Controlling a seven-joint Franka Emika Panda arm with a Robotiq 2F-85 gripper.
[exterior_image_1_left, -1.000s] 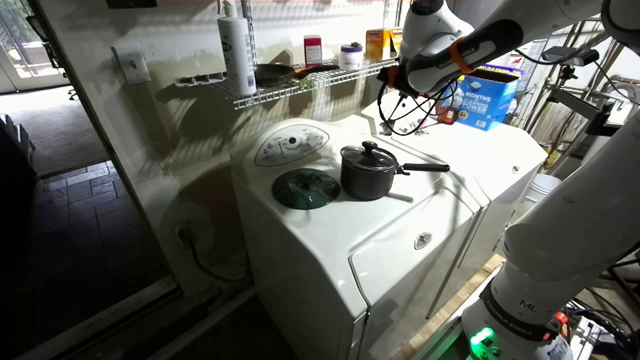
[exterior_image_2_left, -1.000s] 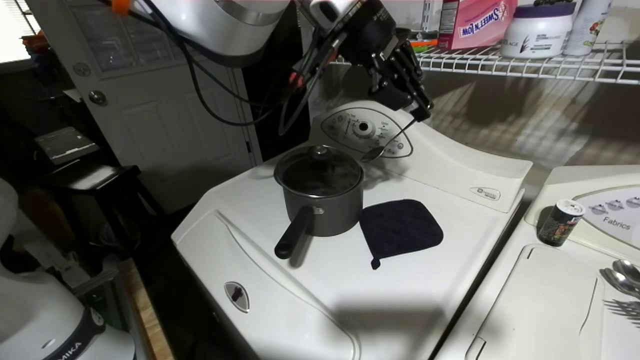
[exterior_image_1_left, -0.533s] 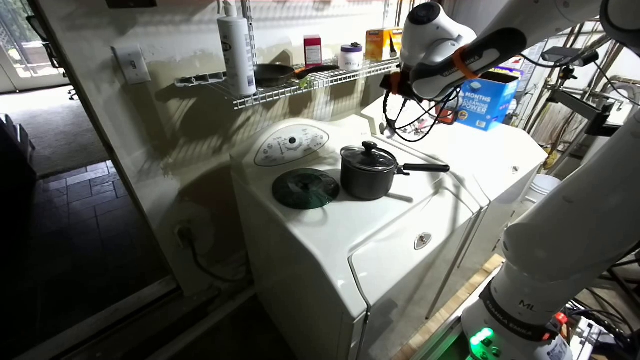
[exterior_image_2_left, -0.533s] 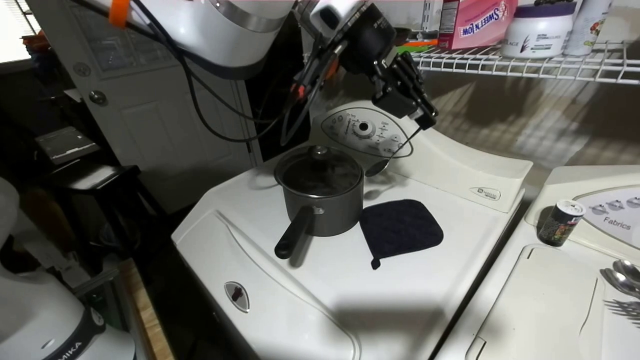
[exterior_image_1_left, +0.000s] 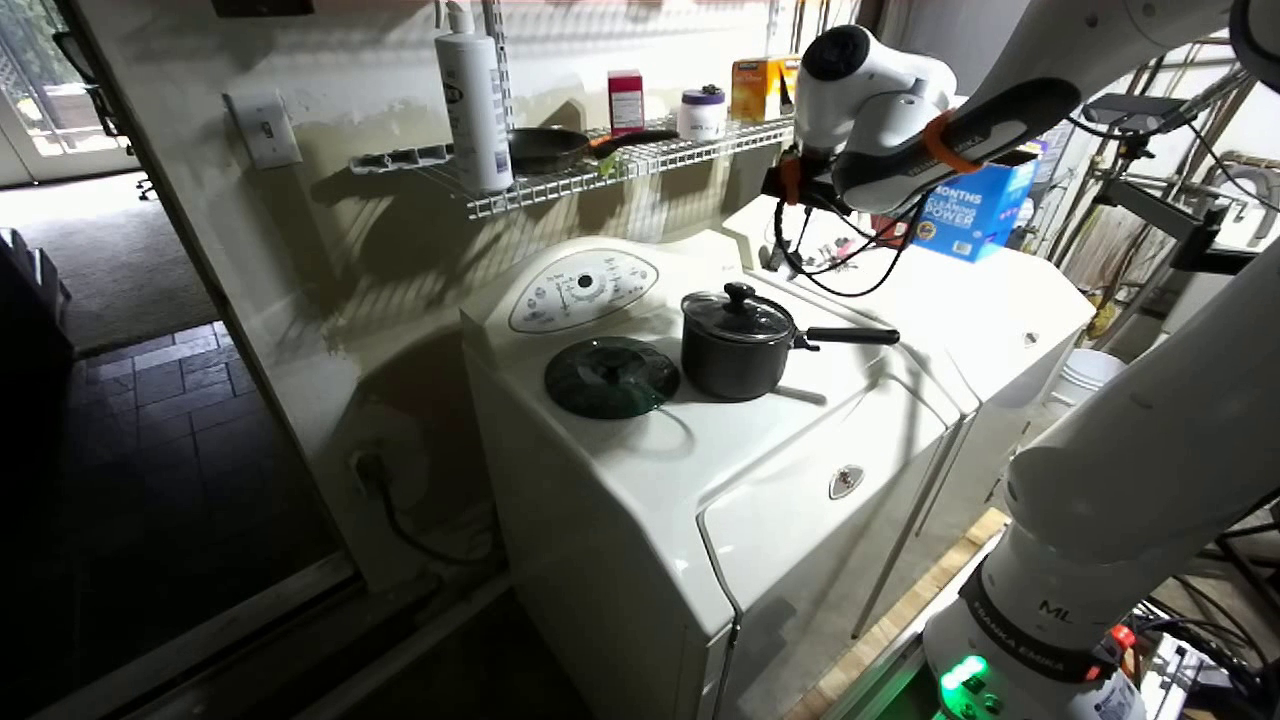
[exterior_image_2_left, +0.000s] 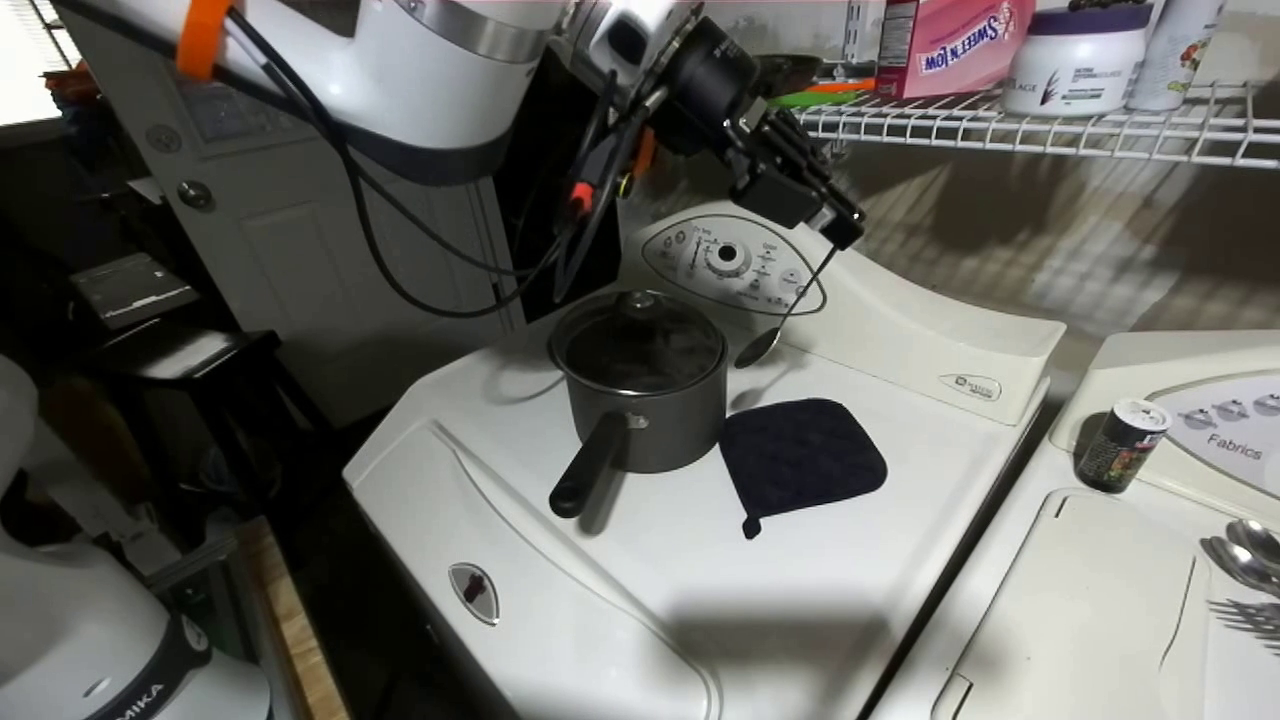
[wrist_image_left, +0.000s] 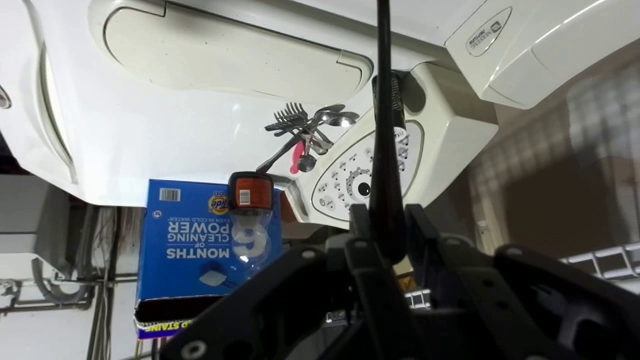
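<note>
The claw (wrist_image_left: 387, 217), pinched narrow, has a long-handled spoon (exterior_image_2_left: 758, 347)! In an exterior view the bowl dangles at the claw's seven o'clock, above the Maytag laundry machine (exterior_image_2_left: 650, 530). Atop it, eight o'clock from that bowl, a lidded saucepan (exterior_image_2_left: 665, 425); at five, a dark pot holder (exterior_image_2_left: 803, 462). The danger, I'd judge: a knock against the saucepan's rim could swivel that slim handle in the grip. Farther, between three and four, a shaker can (exterior_image_2_left: 1122, 450)!

The gripper (wrist_image_left: 387, 216) (jaws clamped) slants downward.
</note>
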